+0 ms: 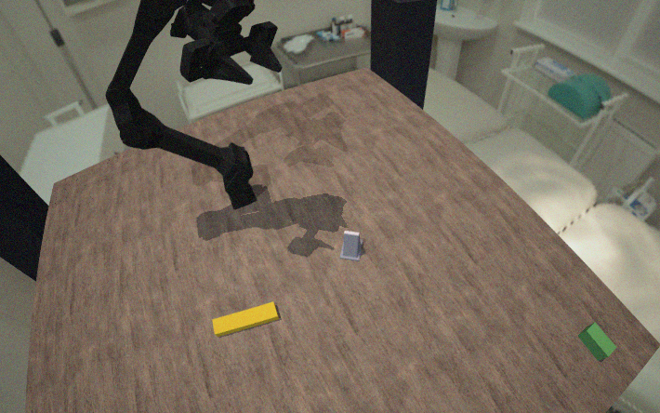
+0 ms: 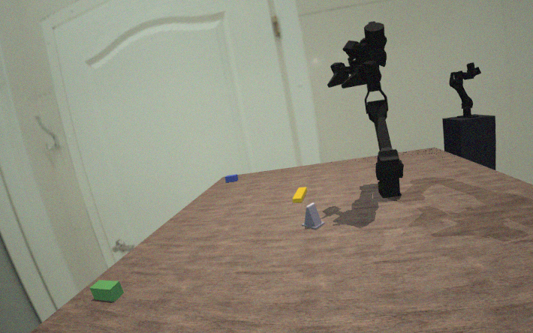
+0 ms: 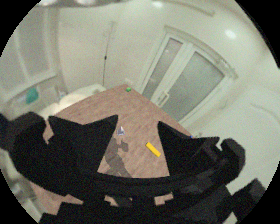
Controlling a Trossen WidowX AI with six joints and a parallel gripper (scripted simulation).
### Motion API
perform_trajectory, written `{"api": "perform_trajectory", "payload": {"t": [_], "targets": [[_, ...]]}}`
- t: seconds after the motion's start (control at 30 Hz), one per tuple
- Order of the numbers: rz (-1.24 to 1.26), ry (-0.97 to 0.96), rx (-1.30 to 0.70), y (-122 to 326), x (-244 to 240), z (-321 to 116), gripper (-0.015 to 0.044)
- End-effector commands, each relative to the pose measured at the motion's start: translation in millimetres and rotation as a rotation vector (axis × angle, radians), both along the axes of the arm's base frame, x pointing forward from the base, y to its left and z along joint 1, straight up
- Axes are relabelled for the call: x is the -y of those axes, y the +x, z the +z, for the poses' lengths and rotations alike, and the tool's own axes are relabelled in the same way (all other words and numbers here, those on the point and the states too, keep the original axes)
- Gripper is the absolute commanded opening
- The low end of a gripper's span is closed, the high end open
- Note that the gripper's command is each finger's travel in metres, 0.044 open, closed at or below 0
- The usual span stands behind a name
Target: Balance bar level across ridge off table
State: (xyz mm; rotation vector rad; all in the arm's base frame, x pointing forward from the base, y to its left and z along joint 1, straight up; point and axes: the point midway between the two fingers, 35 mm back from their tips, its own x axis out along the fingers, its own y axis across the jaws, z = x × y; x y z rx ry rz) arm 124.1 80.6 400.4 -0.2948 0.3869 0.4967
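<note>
Wood-grained tabletop (image 1: pixel 425 307) (image 2: pixel 260 264) (image 3: pixel 98 107) stands in a pale room with a panelled door (image 2: pixel 157 103) behind it. The yellow bar (image 1: pixel 245 319) (image 2: pixel 299 194) (image 3: pixel 153 149) lies flat on the wood, apart from the grey ridge (image 1: pixel 350 245) (image 2: pixel 312 215) (image 3: pixel 121 131), which stands upright with its narrow top bare. The gripper (image 1: pixel 266 74) (image 2: pixel 335 86) (image 3: pixel 138 120) is raised well above the table, jaws parted, nothing between them.

Handling, by judgement: the bar appears rigid, straight-sided and probably light, not fragile. Its faces look smooth, so some slip or swivel is possible under a weak pinch. Recommended hold: across the narrow width at mid-length, fingers square to the long sides, so that neither end droops and the middle can be set over the ridge. An off-centre hold risks a tipped bar at release; a low carry risks knocking the ridge.

Other items: a green block (image 1: pixel 598 341) (image 2: pixel 106 291) (image 3: pixel 129 89) near a table corner and a blue block (image 2: pixel 231 178) (image 3: pixel 192 137) at another, both well apart from bar and ridge. No obstruction is noted between bar and ridge.
</note>
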Motion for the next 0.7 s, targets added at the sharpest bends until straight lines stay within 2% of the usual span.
{"api": "perform_trajectory", "payload": {"t": [0.0,0.67], "targets": [[-0.002,-0.075,0.002,4,-8,-5,0.0315],[-0.012,-0.452,-0.041,39,-30,-33,0.0315]]}}
